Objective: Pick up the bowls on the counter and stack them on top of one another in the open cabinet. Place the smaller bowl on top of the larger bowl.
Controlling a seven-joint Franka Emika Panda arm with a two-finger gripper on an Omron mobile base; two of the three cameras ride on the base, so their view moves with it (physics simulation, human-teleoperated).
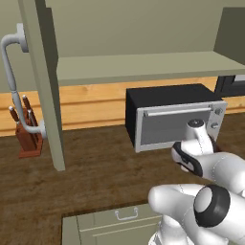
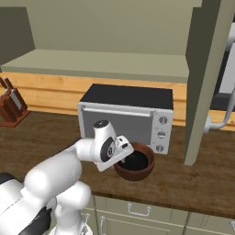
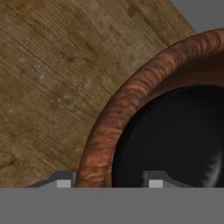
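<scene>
The larger bowl (image 2: 137, 174), reddish-brown with a dark inside, sits on the counter (image 2: 183, 183) just in front of the toaster oven. My gripper (image 2: 122, 160) reaches down over its left rim. In the hand view the gripper (image 3: 109, 181) is open and straddles the bowl's rim (image 3: 131, 100), with one fingertip (image 3: 63, 181) outside and the other inside. The smaller black bowl is out of view. Above, the open cabinet's shelf (image 1: 143, 67) (image 2: 101, 64) lies bare.
A black and silver toaster oven (image 2: 126, 117) (image 1: 172, 119) stands right behind the bowl. The cabinet's doors (image 1: 45, 81) (image 2: 202, 82) hang open on both sides, each with a grey handle (image 1: 12, 81). A knife block (image 1: 26, 134) stands at the far left. Drawer fronts (image 2: 137, 211) run below.
</scene>
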